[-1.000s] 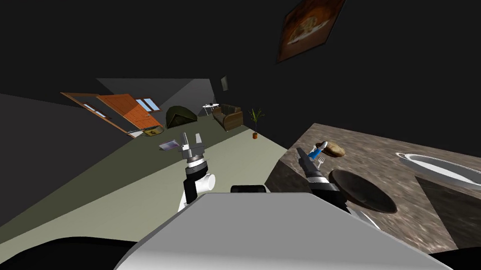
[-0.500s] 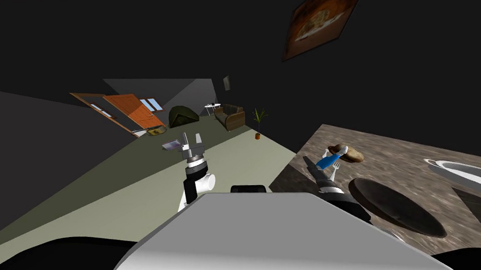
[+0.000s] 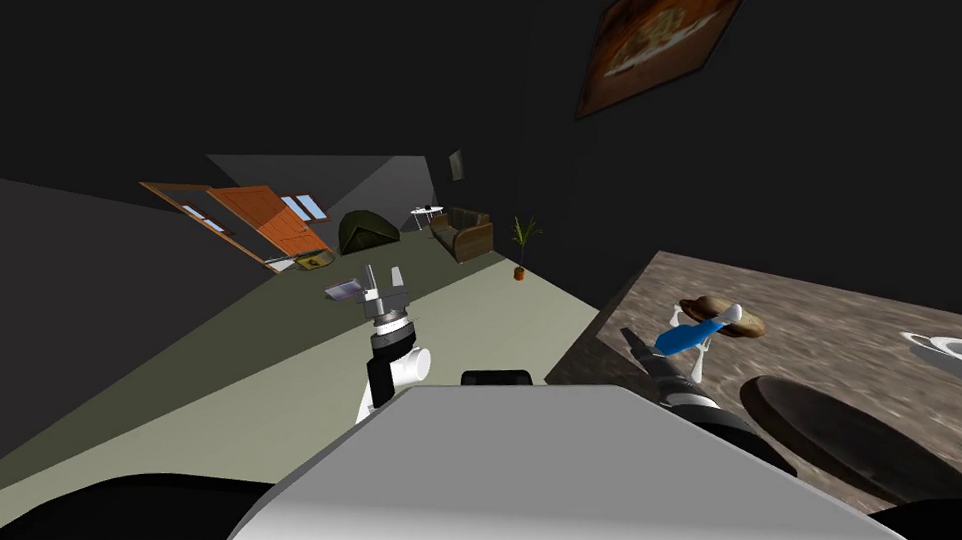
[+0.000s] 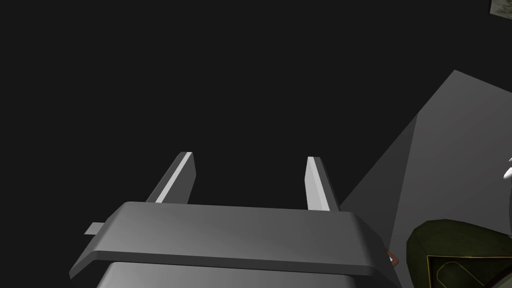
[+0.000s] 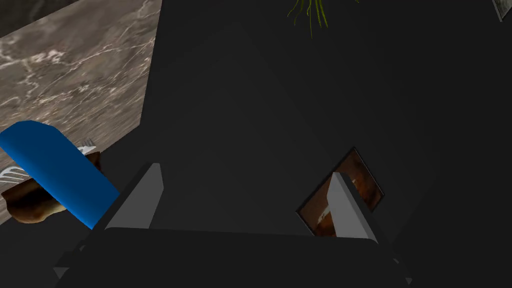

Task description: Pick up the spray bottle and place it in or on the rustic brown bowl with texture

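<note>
**Reaching for the spray bottle**

From the head view, my right gripper (image 3: 664, 344) reaches over the stone counter (image 3: 831, 310). The spray bottle (image 3: 689, 337), blue with a white head, lies tilted just in front of it. Its head end is near a loaf of bread (image 3: 743, 324). The dark round brown bowl sits near, closer to me. My left gripper (image 3: 383, 275) hangs over the floor, well apart from the counter.

From the left wrist view, the left fingers stand apart and hold nothing.

From the right wrist view, my right fingers are also apart, with nothing between them. The blue body of the bottle lies against the outer side of one finger, not inside the grip. The bowl is apart from the bottle. I cannot tell if the bottle rests only on the counter or also leans on my finger.

I judge this is the reaching step, before the grasp. The next move calls for bringing the right hand's open fingers around the bottle. A push from that finger could roll the bottle along the counter.
</note>
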`<state>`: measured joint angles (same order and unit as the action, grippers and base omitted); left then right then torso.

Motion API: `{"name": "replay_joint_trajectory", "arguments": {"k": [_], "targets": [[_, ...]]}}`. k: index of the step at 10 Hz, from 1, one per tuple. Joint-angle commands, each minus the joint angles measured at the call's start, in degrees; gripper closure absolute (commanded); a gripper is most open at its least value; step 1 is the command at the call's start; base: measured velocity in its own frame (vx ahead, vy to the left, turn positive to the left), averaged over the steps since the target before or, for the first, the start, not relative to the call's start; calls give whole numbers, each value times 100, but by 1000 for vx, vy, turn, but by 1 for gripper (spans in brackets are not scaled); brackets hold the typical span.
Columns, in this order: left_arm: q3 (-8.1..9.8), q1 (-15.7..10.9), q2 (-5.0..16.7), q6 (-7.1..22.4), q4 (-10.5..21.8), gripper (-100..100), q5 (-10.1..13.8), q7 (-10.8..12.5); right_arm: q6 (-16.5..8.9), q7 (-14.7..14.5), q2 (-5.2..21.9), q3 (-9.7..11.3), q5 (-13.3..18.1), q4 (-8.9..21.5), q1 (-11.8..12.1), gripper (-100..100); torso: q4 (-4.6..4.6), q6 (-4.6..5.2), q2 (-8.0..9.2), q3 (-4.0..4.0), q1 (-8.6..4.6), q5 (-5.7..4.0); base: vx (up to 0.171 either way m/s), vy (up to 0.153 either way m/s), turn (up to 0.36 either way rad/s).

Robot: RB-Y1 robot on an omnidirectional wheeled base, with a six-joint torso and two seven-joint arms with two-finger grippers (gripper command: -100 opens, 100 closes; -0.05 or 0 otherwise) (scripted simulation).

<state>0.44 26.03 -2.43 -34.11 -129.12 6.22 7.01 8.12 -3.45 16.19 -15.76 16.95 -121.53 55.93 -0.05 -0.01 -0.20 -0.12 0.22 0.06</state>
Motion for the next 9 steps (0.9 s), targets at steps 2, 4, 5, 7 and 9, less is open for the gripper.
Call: {"name": "replay_joint_trajectory", "arguments": {"k": [2,4,5,7,9], "targets": [[0,0,0,0,0,0,0,0,-277,-105,67,-114,105,60,164,-100,-1,1,-1,-1,4,1,69,64,11],[0,0,0,0,0,0,0,0,-456,-149,134,-198,157,81,274,-100,0,0,-1,-1,-2,-1,59,49,8],[0,0,0,0,0,0,0,0,-640,-185,206,-276,201,98,370,-100,1,-1,4,2,-5,-1,47,38,4],[0,0,0,0,0,0,0,0,-1019,-234,360,-421,272,122,525,-100,0,0,-1,0,-4,-1,92,55,1],[0,0,0,0,0,0,0,0,-1215,-248,440,-487,299,128,585,-100,-3,-1,-10,-6,-8,-1,65,26,-7]]}}
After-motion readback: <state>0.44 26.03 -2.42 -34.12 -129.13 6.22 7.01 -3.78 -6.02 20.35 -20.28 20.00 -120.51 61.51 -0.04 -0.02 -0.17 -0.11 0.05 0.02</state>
